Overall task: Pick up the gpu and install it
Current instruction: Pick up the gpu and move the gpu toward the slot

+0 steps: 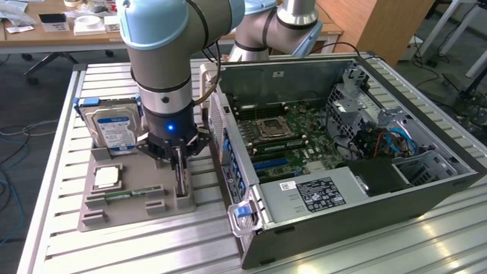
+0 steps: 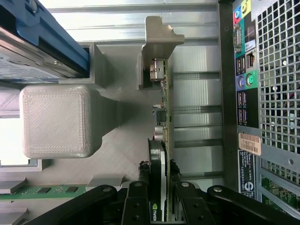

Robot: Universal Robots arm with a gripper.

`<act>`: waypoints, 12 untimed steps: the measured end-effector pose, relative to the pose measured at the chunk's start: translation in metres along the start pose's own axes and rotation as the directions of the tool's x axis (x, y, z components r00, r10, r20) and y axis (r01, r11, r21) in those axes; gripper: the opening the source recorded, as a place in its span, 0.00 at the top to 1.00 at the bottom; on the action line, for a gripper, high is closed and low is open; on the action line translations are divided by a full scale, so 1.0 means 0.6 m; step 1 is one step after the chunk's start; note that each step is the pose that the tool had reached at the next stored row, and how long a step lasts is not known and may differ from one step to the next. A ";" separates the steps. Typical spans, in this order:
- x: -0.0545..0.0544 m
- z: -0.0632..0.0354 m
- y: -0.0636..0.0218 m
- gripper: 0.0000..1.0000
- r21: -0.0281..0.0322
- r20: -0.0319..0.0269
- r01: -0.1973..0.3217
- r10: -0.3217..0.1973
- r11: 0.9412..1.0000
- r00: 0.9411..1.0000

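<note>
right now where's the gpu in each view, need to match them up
Exterior view: the gpu stands on edge in the grey holder, under the claw, towards the exterior view's left.
Wrist view: the gpu is seen edge-on, with the claw closed on it.
Shared landmark: the blue-framed hard drive, beside the gpu in both.

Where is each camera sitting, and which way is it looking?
Exterior view: sits off the arm, high over the table, looking down at the tray and the open computer case; the robot's arm and jaws show.
Wrist view: rides on the wrist, looking down past the jaws, which are shut on the upright gpu.
Both share: the gpu, hard drive, tray and case.
</note>
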State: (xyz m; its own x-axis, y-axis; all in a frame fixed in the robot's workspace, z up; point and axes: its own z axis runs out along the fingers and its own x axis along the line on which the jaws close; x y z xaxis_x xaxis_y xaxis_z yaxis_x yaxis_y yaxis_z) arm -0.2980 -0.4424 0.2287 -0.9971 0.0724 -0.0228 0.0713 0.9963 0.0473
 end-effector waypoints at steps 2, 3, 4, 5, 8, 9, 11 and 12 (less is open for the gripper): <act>0.000 0.000 0.000 0.73 -0.001 0.000 0.001 -0.001 1.000 1.000; 0.000 0.000 0.000 0.73 -0.001 0.000 0.002 -0.002 1.000 1.000; 0.000 0.000 0.000 0.73 -0.002 0.000 0.003 -0.003 1.000 1.000; 0.000 0.000 0.000 0.73 -0.002 0.000 0.005 -0.005 1.000 1.000; 0.000 0.000 0.000 0.73 -0.005 -0.001 0.010 -0.010 1.000 1.000; 0.000 0.000 0.000 0.73 -0.005 -0.001 0.010 -0.010 1.000 1.000; 0.000 0.000 0.000 0.73 -0.005 -0.001 0.010 -0.010 1.000 1.000; 0.000 0.000 0.000 0.73 -0.005 -0.001 0.010 -0.010 1.000 1.000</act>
State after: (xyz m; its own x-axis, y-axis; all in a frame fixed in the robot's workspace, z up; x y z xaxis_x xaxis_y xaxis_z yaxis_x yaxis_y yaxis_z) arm -0.2980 -0.4424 0.2286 -0.9978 0.0621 -0.0225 0.0608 0.9968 0.0517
